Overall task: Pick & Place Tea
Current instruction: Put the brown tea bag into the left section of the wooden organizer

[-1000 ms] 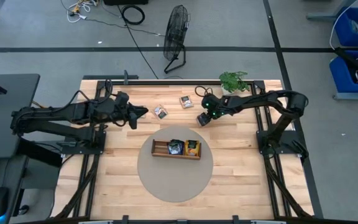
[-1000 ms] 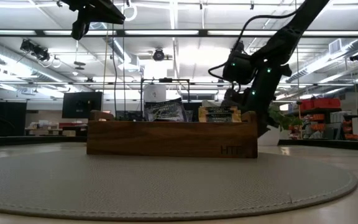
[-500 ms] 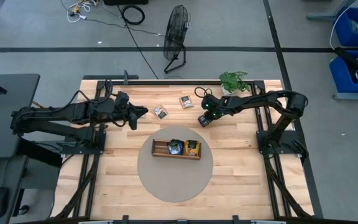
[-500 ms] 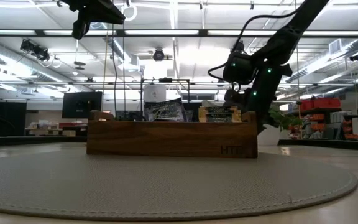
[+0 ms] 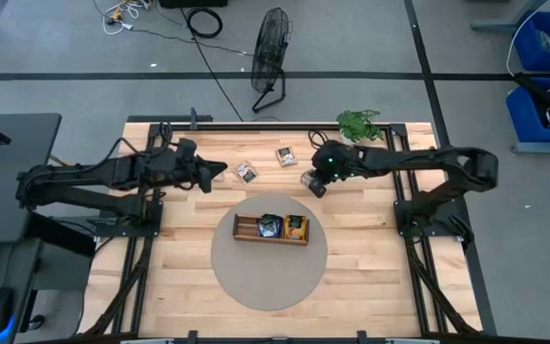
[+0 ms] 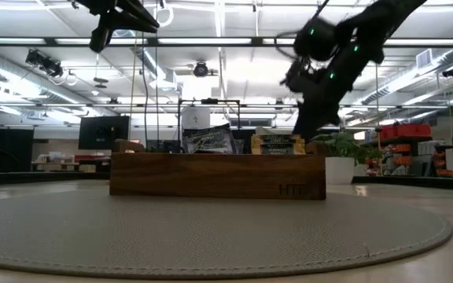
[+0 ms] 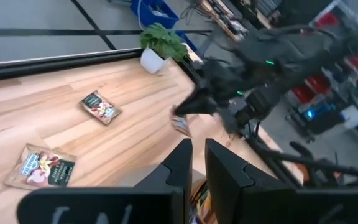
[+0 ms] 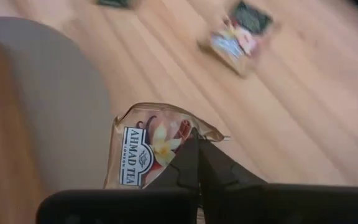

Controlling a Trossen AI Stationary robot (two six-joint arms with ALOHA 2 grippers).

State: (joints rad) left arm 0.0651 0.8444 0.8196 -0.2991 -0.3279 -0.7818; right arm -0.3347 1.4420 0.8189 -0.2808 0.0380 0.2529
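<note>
My right gripper [image 5: 311,182] is shut on a white-and-brown tea packet [image 8: 143,154] and holds it above the bare wood, just beyond the round mat's far edge. Two more tea packets [image 5: 246,172] [image 5: 285,155] lie flat on the wood at the far side. The wooden tray [image 5: 246,229] stands on the grey round mat [image 5: 268,272] with two packets [image 5: 269,225] [image 5: 295,226] upright in it. My left gripper [image 5: 221,170] hovers shut and empty over the far left of the table. My right gripper pinches the packet between its two fingers at one edge, near a crumpled upper corner [image 8: 188,132]. The fingers slant downward from the table's right side. The packet is lifted clear of the table, its printed face toward the wrist camera, and sticks out sideways from the fingertips.
A small potted plant [image 5: 358,124] stands at the table's far edge behind my right arm. In the low view the tray [image 6: 217,174] fills the middle, with my right arm [image 6: 333,55] above its right end.
My right gripper has shut on the white-and-brown packet on the wood and risen with it, rolling its wrist; the packet is now lifted clear of the table. My left arm has kept still.
</note>
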